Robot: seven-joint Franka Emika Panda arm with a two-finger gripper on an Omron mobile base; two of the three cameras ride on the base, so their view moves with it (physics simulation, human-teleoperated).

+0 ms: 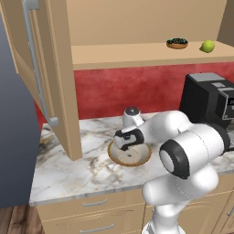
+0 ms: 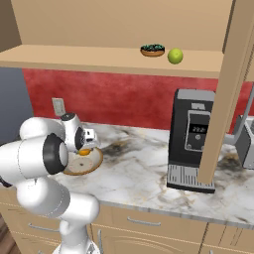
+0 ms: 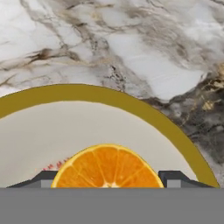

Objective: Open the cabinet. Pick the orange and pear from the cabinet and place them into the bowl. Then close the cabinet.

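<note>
Nearest the left base camera, the white arm rose from the lower right, its elbow bent back toward the lens and the forearm reaching left and down, so the tool [image 1: 128, 145] hung over the bowl [image 1: 142, 158] on the marble desk [image 1: 68, 173]. Its fingers were hidden behind the wrist. The cabinet [image 1: 50, 68] door stood swung open at left; the pear [image 1: 207, 45] sat on the shelf beside a small dark dish [image 1: 177, 43].

From the right base view, the arm folded low at left, and the orange [image 2: 84, 152] showed under the tool, over the bowl. A coffee machine [image 2: 191, 139] stood well apart.

Through the hand view, the two fingertips [image 3: 43, 179] flanked the orange's cut face, standing wide; whether they pressed it or stood just clear could not be told. Only the fruit's upper half showed.
</note>
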